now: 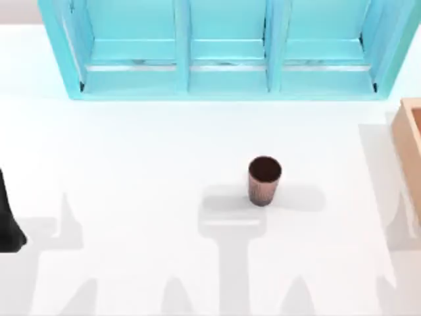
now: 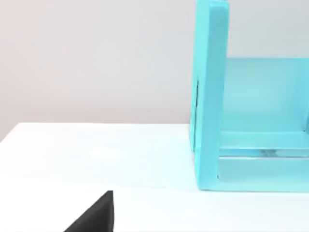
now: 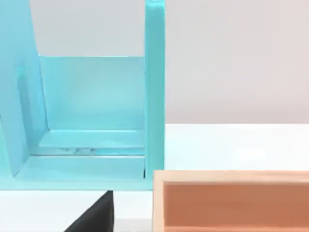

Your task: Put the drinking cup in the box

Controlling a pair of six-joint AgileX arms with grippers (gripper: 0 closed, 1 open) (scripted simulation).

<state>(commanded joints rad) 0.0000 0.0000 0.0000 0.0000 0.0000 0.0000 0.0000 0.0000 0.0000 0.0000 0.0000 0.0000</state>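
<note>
**Cup upright and untouched; a careless reach could tip it**

The small reddish-brown ribbed drinking cup (image 1: pixel 264 180) stands upright on the white table (image 1: pixel 131 197), well apart from both arms. The light tan-orange wooden box (image 1: pixel 411 148) sits at the table's right edge, with the big turquoise three-compartment cabinet (image 1: pixel 227 49) behind.

The left gripper (image 1: pixel 10 220) waits at the far left edge, well away from the cup; whether it is wide or narrow I cannot tell. The right gripper (image 3: pixel 94 215) shows as a dark tip just beside the box's near wall; its spread I cannot tell either.

Risks, as I judge them: the cup is light and tapered, so a finger clipping its rim on approach would topple it. The right arm, starting close to the box, could also nudge that thick wall when swinging out.
</note>
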